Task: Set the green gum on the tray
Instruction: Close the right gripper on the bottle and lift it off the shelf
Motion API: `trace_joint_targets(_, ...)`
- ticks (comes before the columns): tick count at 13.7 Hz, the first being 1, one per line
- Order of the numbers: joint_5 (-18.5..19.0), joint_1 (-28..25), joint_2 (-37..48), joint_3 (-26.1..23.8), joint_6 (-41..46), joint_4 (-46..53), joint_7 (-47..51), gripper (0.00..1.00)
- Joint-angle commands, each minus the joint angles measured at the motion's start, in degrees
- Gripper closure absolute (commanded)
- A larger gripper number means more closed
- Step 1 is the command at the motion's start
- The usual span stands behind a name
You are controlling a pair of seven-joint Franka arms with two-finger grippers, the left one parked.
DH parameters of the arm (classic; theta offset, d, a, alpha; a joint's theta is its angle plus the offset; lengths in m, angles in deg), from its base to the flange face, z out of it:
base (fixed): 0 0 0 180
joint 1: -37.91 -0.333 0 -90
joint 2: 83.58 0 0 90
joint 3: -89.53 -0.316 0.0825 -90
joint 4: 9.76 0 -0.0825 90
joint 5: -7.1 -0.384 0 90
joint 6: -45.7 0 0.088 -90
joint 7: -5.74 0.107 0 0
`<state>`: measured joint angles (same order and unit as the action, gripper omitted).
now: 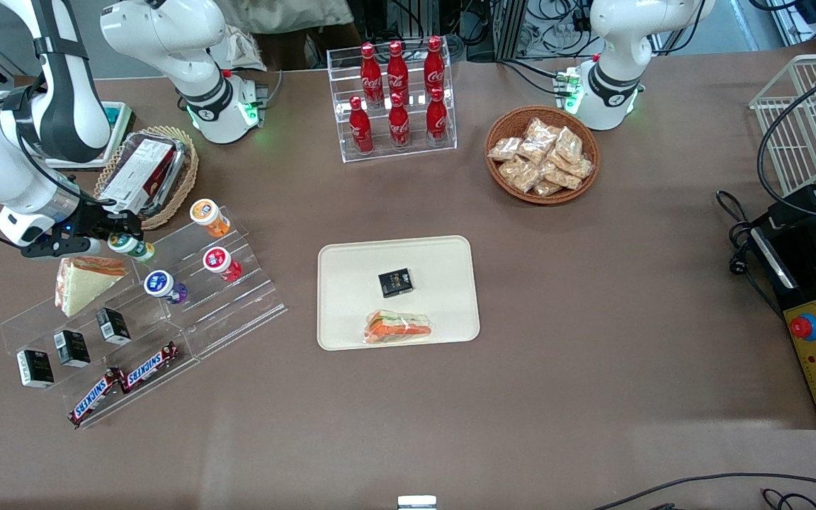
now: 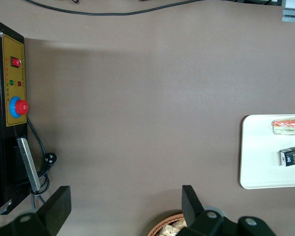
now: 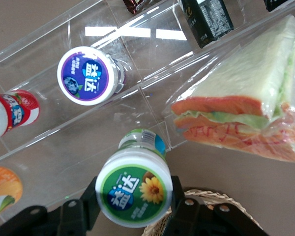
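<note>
The green gum (image 1: 130,247) is a small green bottle with a white lid, lying at the top step of the clear acrylic stand (image 1: 238,312). My right gripper (image 1: 117,239) is at the stand's end nearer the working arm. In the right wrist view its black fingers (image 3: 90,197) press both sides of the green gum (image 3: 133,189), so the gripper (image 3: 133,195) is shut on it. The cream tray (image 1: 450,255) lies mid-table, toward the parked arm from the stand, holding a black box (image 1: 395,282) and a wrapped sandwich (image 1: 398,327). The tray (image 2: 258,157) also shows in the left wrist view.
On the stand are an orange bottle (image 1: 208,216), red bottle (image 1: 222,263), purple bottle (image 1: 165,285), a sandwich (image 1: 86,281), black boxes and Snickers bars (image 1: 125,382). A wicker basket (image 1: 146,173) sits just beside the gripper. Cola rack (image 1: 397,99) and snack basket (image 1: 542,154) stand farther from the camera.
</note>
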<state>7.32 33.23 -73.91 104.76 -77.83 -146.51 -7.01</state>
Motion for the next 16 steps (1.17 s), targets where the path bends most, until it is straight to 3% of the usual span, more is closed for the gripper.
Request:
trace_joint_targets(1,0.0,-0.3,0.7,-0.3,-0.4,0.7,0.6,0.7)
trace_joint_targets(2,0.0,-0.3,1.1,-0.6,1.0,2.4,0.6,0.7)
trace_joint_targets(5,-0.7,-0.8,0.6,-2.3,16.2,14.7,1.3,0.69)
trace_joint_targets(9,-1.4,-5.4,0.4,-2.9,35.0,31.8,7.5,0.69)
trace_joint_targets(11,-3.5,-8.3,-0.4,-2.9,42.5,39.4,12.9,0.69)
trace_joint_targets(13,-6.2,-11.7,-1.6,-4.4,45.6,43.8,21.8,0.69)
trace_joint_targets(16,-8.8,-15.7,-3.6,-10.4,44.9,45.1,38.7,0.69)
